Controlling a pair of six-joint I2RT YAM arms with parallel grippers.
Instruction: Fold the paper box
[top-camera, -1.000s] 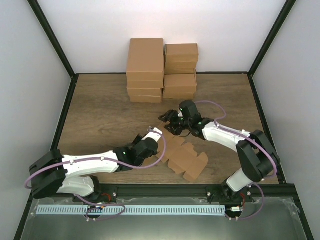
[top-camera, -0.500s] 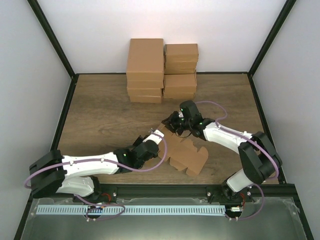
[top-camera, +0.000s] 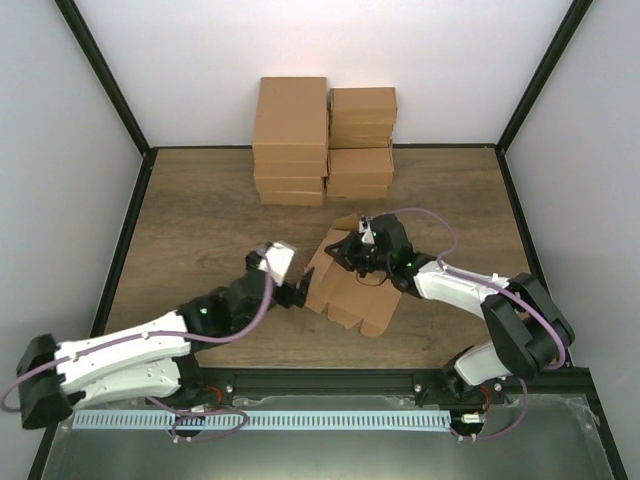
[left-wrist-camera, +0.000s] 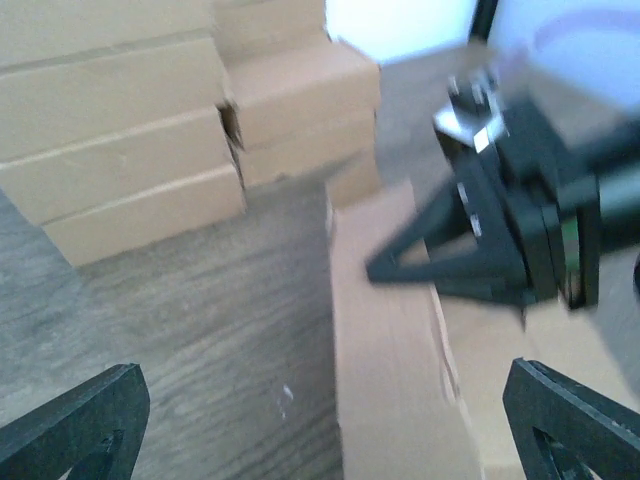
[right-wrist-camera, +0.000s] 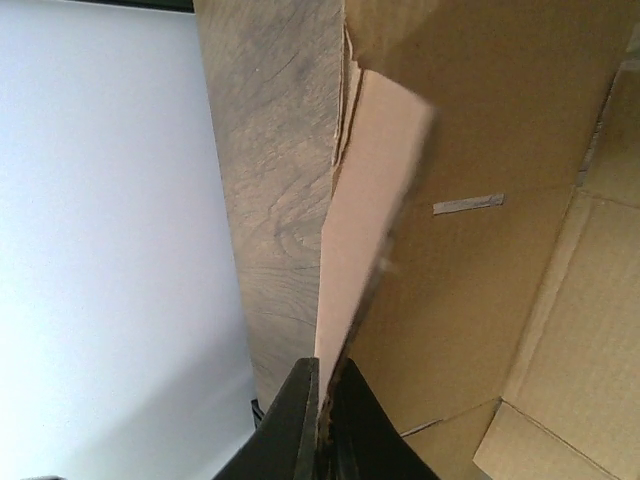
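Counted in the top view: one paper box, two stacks of brown cartons, two arms, two grippers.

The paper box is found as a die-cut sheet, largely flat, on the wooden table, slightly right of centre in the lower half of the frame. The two carton stacks are set side by side against the rear wall at upper centre, well apart from the sheet.

The right gripper is seen at the sheet's upper edge. Its jaws are closed, and a flap of the paper box is pinched between them; in the right wrist view that flap is shown edge-on, raised from the rest of the sheet.

The left gripper is placed just beside the sheet's left edge. Its jaws are spread fully apart and nothing is held; in the left wrist view one finger is seen at each lower corner. Whether the sheet is touched by it cannot be determined.
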